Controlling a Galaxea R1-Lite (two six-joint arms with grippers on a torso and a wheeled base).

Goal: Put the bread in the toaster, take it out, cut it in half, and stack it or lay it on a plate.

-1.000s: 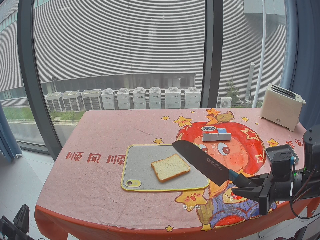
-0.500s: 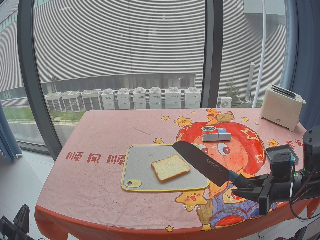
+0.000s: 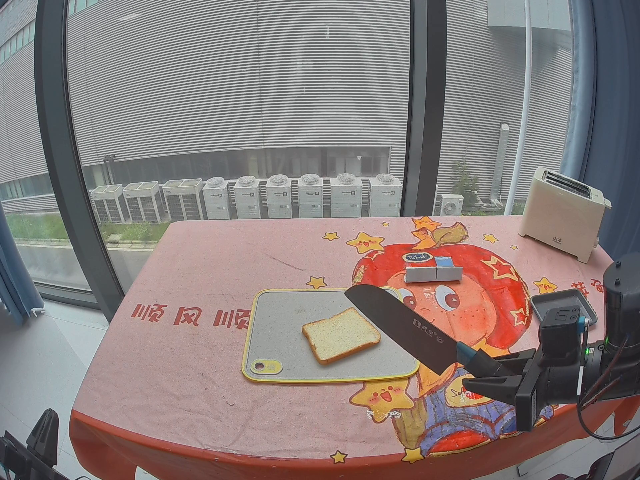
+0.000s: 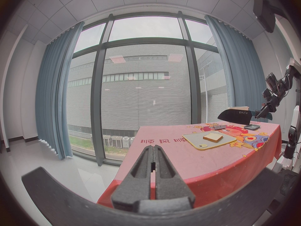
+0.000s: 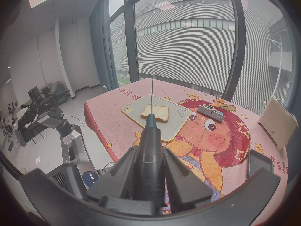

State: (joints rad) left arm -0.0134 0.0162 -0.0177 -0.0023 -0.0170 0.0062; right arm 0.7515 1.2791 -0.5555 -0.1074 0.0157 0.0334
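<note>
**Task item.** One whole slice of bread (image 3: 341, 335) lies flat about the middle of a grey, yellow-rimmed cutting board (image 3: 280, 331). No cut is visible in it. The board sits around the middle of the table (image 3: 220, 261).

**Right arm.** The right gripper (image 3: 490, 371) is above the table's front right area. Its fingers are clamped on the handle of a dark-bladed knife (image 3: 403, 328). The blade stands on edge and points away from the gripper, towards the board. Its tip shows near the middle of the board's far edge, close to the bread, and it is raised above both. In the right wrist view the blade appears edge-on and in line with the slice.

**Left arm.** The left gripper (image 4: 153, 154) is off the table, out beyond its left side and well apart from the board. Its fingers are pressed together with nothing between them.

**Other items.**
- A cream toaster (image 3: 563, 213) stands at the far right corner.
- A small dark tray (image 3: 550, 298) lies by the right edge, nearer the front than the toaster.
- A small grey block (image 3: 433, 273) sits beyond the board's far right corner.
</note>
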